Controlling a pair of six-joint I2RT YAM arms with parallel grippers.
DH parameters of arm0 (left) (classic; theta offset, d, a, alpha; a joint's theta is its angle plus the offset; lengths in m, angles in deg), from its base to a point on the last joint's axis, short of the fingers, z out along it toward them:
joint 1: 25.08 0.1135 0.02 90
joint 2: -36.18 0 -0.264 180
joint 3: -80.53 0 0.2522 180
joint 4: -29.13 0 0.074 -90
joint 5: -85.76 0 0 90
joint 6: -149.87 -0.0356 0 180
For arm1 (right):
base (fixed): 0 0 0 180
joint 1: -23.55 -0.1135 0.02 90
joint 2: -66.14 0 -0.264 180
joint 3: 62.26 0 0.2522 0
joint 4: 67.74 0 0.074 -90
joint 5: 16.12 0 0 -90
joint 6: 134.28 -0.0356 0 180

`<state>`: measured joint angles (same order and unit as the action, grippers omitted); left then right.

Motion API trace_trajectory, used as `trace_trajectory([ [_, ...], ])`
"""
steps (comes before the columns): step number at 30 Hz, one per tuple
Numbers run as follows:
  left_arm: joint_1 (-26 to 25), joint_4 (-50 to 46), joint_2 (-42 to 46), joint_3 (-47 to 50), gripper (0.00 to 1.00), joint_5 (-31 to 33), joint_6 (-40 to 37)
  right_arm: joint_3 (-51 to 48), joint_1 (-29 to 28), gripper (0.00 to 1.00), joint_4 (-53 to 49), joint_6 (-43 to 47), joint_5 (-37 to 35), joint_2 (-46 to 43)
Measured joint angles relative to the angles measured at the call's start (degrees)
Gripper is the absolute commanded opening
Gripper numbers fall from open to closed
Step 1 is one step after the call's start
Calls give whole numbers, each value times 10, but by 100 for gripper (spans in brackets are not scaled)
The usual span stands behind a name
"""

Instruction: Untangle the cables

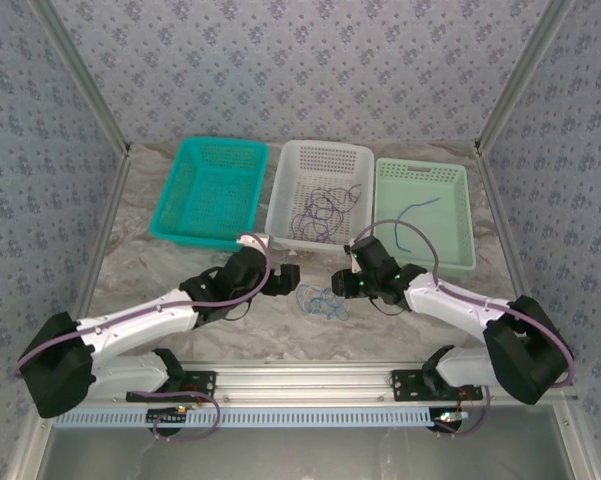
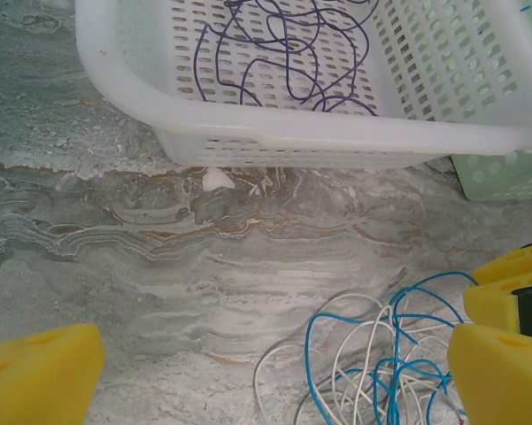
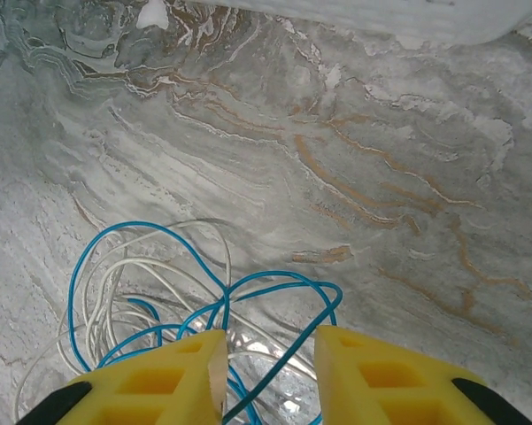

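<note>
- Bright, even, diffuse light, probably from overhead.
- A soft, faint shadow lies under the white basket (image 2: 274, 133) on the marbled table (image 2: 159, 266).
- A small glare patch shows on the table in the right wrist view.
- The cables (image 2: 372, 354) look crisp up close.
- The left wrist view bows the basket's rim.

- Thin blue and whitish wires (image 1: 321, 300), loosely tangled, are seen at lower centre of the top view.
- Dark purple wires (image 1: 325, 212) are looped at centre, inside a white perforated plastic basket (image 1: 320, 147).
- One curved blue wire (image 1: 405, 212) is laid centre-right.

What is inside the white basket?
A tangle of dark purple cables lies on the white basket's floor; nothing else shows. The right arm covers its near right corner.
</note>
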<state>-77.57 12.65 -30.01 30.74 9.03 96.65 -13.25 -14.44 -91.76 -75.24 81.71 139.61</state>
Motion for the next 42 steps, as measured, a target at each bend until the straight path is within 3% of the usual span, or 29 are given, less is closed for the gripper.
trace_trajectory([
  [8,0,0,1,0,99,0,0,18,0,44,-49,-14,1,0],
  [22,0,0,7,7,99,1,0,54,0,40,-107,-19,6,24],
  [27,0,0,9,9,99,2,0,56,0,32,-109,-21,13,47],
  [34,0,0,11,9,99,2,0,56,-4,0,-106,-24,3,57],
  [42,0,16,10,9,99,-13,-5,60,-74,0,-106,-15,-95,-51],
])
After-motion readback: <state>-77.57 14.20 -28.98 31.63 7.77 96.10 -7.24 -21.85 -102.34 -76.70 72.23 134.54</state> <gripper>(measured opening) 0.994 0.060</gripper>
